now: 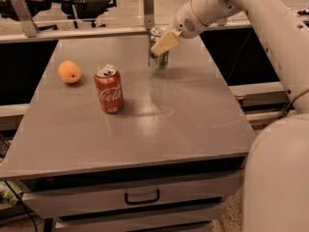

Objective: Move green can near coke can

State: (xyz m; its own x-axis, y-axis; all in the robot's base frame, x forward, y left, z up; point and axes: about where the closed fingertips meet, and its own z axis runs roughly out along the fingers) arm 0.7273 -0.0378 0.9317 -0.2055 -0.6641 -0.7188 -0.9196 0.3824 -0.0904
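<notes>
On the table, the coke can stands near the left, an orange beyond it. The green can stands upright towards the far edge, well apart from the coke can. The gripper overlaps its top; whether it grips cannot be told.

Upright green can, far side — end effector at it; coke can upright.

We see the gripper at the green can, which stands upright near the far edge of the table. The coke can stands upright well apart to the left, an orange beside it.
</notes>
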